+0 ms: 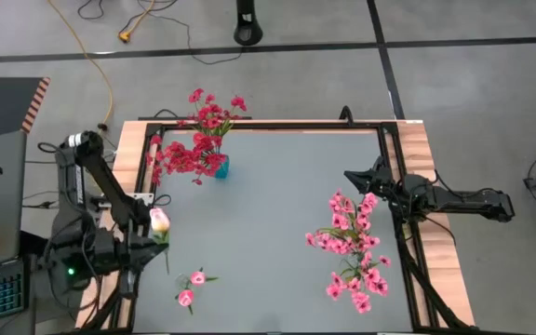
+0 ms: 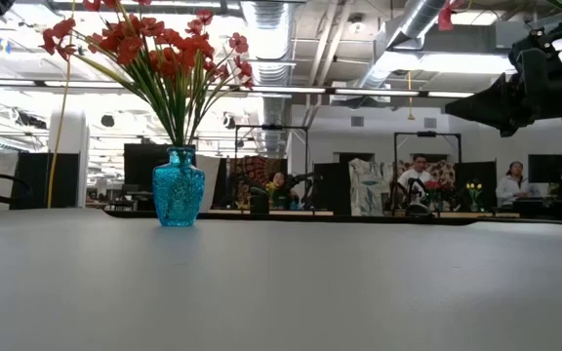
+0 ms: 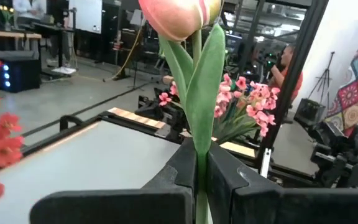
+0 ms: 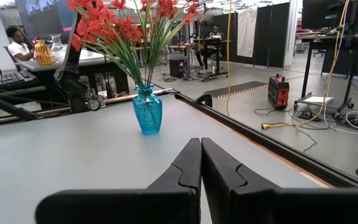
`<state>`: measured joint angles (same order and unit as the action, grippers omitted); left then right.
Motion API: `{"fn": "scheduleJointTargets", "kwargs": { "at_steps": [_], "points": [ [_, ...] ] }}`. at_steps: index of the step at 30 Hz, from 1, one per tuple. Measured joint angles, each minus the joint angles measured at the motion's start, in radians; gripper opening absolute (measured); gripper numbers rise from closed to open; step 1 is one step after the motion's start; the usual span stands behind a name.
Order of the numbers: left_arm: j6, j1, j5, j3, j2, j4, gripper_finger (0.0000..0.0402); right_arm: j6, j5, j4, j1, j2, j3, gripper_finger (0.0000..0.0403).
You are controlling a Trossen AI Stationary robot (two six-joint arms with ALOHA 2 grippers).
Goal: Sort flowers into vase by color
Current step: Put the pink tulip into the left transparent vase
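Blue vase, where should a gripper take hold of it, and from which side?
Grip the narrow neck of the vase, coming in level from the side: red flowers splay over the top, and the belly below is wider.

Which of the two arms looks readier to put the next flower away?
Left. Its gripper is already clamped on the tulip stem; the right gripper is shut and empty by the pink bunch.

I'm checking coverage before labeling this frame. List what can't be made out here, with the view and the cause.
- Pink flowers' vase, if any: high view, hidden under the blooms.
- Tulip top: left wrist view, cut by the frame edge; left gripper clamps its stem.
- Right gripper in the low view: only a dark silhouette at the edge.
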<state>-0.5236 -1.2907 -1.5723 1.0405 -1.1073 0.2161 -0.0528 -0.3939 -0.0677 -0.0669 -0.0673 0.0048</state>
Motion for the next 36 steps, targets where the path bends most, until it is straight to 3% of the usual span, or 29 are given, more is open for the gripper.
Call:
{"fn": "scheduleJointTargets", "kwargs": {
  "at_steps": [8,16,36],
  "points": [
    [-0.062,0.0,0.001,0.0,-0.057,-0.026,0.0002,0.0,0.0,0.0,0.0,0.0,0.0,0.0038],
    [0.014,0.006,0.0,0.0,-0.058,-0.138,0.0002,0.0,0.0,0.0,0.0,0.0,0.0,0.0038],
    [-0.03,0.078,0.002,0.0,-0.154,-0.13,0.0012,0.0,0.0,0.0,0.0,0.0,0.0,0.0038]
  ]
}}
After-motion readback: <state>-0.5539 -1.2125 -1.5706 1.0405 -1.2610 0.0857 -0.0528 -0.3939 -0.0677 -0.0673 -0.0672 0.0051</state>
